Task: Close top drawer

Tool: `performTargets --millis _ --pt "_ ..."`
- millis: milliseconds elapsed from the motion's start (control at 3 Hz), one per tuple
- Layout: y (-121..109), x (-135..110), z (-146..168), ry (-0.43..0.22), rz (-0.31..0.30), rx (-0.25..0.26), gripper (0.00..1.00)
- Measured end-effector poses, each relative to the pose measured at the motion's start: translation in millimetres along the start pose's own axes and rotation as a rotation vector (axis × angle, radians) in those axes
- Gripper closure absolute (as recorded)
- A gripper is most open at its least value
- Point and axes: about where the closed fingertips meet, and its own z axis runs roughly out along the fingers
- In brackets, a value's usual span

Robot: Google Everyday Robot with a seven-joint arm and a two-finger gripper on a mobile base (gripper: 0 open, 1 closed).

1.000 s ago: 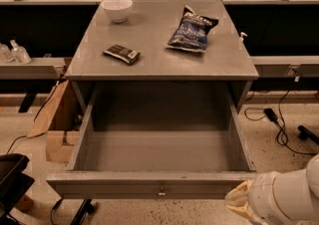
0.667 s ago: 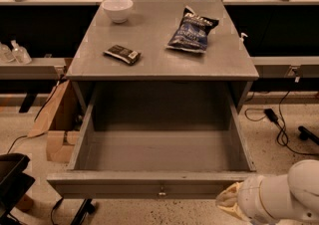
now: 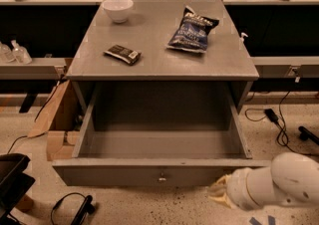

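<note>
The top drawer (image 3: 124, 173) is a wide, deep grey metal drawer pulled out toward me, and its inside holds nothing. Its flat front panel has a small central knob (image 3: 161, 177). My gripper (image 3: 218, 194) is at the lower right, low in front of the right end of the drawer's front panel. It shows only as a pale tip sticking out of the white arm (image 3: 279, 181).
On the grey cabinet top (image 3: 149, 40) lie a white bowl (image 3: 118, 9), a dark snack bar (image 3: 122, 54) and a blue chip bag (image 3: 193, 29). A cardboard box (image 3: 55, 119) stands at the left, cables (image 3: 279, 119) lie on the floor at the right, and a black object (image 3: 12, 181) is at the lower left.
My arm and gripper have moved left along the drawer's front. The drawer has moved partway in.
</note>
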Motion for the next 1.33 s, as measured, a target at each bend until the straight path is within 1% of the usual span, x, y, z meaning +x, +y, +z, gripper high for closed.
performTargets --millis 333,667,1000,1333 --pt "-25.4 -16.1 6.0 -0.010 -0.030 0.015 1.00" --pt "-54.4 -41.3 9.1 -0.019 -0.067 0.033 1.00" --pt "-52.5 -40.6 8.6 -0.019 -0.067 0.033 1.00" --pt "-85.0 -67.3 14.0 -0.021 -0.098 0.049 1.00"
